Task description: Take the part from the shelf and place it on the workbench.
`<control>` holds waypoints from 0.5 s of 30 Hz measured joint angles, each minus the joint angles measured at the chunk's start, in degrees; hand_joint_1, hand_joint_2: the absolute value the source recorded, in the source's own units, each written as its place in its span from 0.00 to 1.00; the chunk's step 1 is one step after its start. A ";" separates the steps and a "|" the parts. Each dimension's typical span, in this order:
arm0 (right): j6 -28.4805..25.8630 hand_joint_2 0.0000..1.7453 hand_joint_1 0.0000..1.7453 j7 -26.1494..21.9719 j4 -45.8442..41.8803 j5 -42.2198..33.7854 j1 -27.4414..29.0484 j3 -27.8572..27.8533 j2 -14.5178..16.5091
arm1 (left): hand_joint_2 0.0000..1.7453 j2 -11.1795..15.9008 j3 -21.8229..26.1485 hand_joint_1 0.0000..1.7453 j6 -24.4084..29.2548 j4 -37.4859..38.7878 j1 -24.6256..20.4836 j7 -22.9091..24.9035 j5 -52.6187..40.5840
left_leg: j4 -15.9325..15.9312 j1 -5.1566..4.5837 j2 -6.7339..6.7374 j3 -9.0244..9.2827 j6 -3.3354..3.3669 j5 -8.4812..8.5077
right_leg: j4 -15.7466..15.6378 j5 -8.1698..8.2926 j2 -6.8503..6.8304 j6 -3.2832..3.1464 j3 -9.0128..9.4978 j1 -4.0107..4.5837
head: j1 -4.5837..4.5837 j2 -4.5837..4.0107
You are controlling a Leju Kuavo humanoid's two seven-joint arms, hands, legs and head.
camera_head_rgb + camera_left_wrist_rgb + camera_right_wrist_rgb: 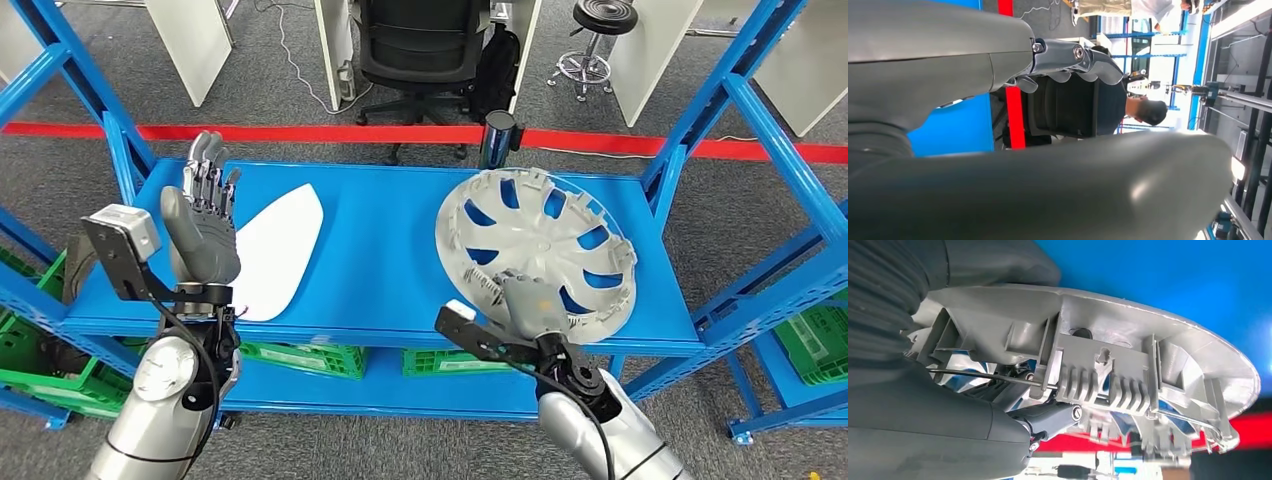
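Wheel cover [537, 250] held tilted above the blue shelf [380, 250], near rim gripped by my right hand [528, 303], fingers hooked through its underside. Left hand [205, 225] well aside, raised, fingers spread, holding nothing.

On the shelf [380, 260], the flat panel [280, 250] lies near the left edge; the wheel cover [540, 250] is held tilted above the shelf toward the right edge, well apart.
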 joint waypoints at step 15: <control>-5.75 1.00 1.00 -1.02 -10.42 -15.82 -1.11 -7.70 -1.66 | 0.00 0.02 0.60 0.00 0.81 -0.31 0.83 -0.04 -0.06 | -0.01 0.00 0.00 -0.07 -0.01 -0.03 | -0.02 -0.03 0.00 -0.02 -0.07 0.00 | -0.03 0.00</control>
